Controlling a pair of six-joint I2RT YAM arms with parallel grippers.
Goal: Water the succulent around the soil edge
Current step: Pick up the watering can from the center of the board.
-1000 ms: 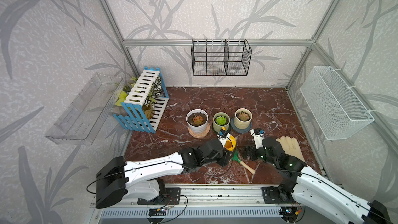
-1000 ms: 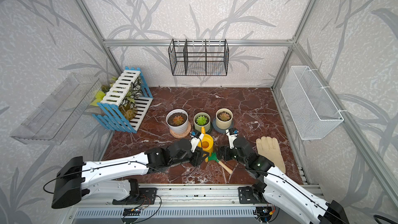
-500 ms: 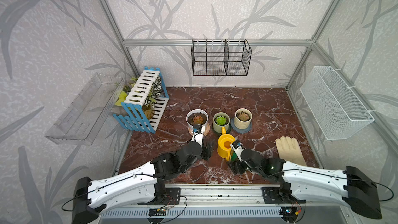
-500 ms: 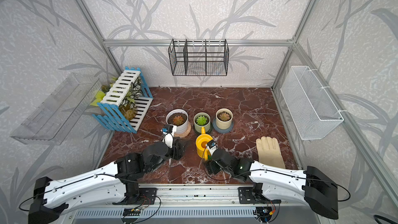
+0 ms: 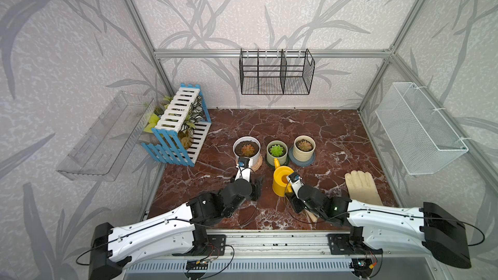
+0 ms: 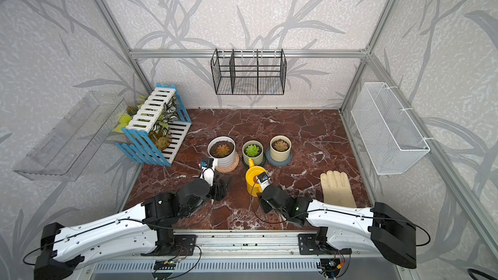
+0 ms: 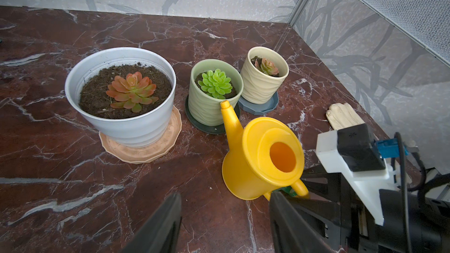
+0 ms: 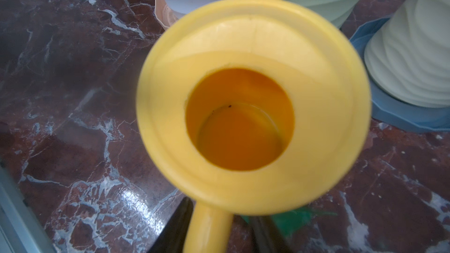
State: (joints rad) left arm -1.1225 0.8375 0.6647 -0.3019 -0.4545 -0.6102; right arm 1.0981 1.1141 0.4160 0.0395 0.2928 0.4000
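On the marble worktop [image 5: 310, 130], leaf-patterned walls [image 5: 269, 9] around, right gripper [image 8: 216, 225] straddles the handle [image 8: 207, 232] of the can [image 5: 281, 181], grip unclear; left gripper [image 7: 225, 205] beside the can gapes empty.

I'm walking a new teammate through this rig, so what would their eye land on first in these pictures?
The bright yellow watering can at the front middle of the red marble table, with the right gripper astride its handle. Behind it stand three potted succulents in a row: white pot, green pot, cream pot. A blue-and-white slatted crate sits at the table's left.
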